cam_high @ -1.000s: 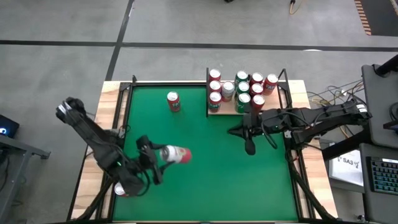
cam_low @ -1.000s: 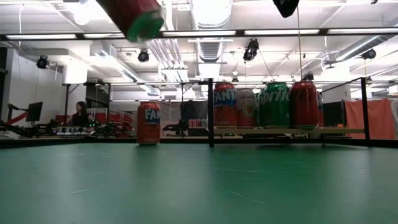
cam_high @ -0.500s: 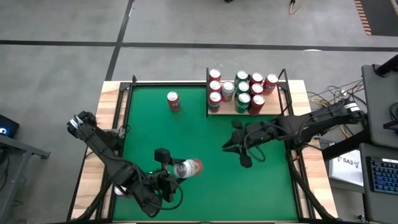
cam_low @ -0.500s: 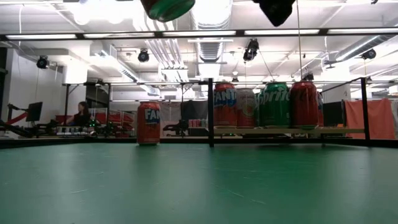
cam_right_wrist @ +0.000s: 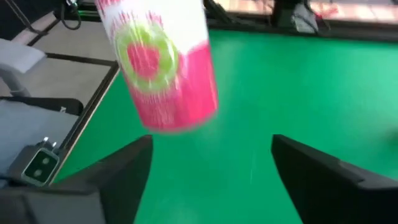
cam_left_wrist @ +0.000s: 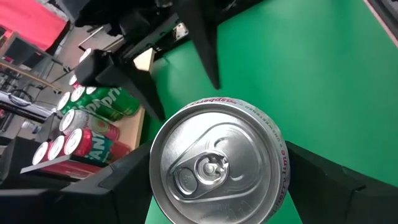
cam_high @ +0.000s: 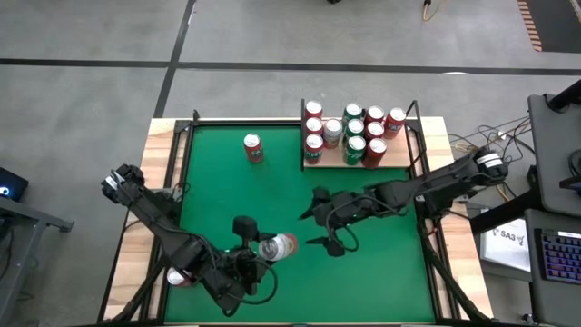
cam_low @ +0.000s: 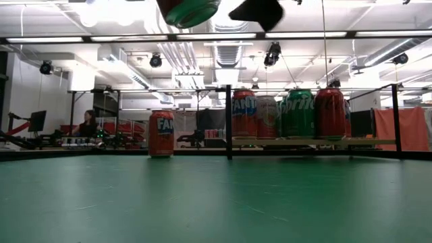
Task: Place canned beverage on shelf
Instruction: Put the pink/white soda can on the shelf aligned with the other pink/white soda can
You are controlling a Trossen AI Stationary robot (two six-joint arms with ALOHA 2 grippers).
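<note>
The left hand [cam_high: 257,251] grips a can [cam_high: 276,246] above the tabletop [cam_high: 381,272], well apart from the shelf [cam_high: 396,156]. The right hand [cam_high: 320,227], spread wide, reaches toward it. A mistimed handover could drop the can.

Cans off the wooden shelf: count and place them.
2. A red soda can stands on the green felt beside the shelf; a pink-and-white can is in the left gripper. Arms may hide others.

A seated person [cam_low: 87,125] shows beyond the green tabletop [cam_low: 216,202].
</note>
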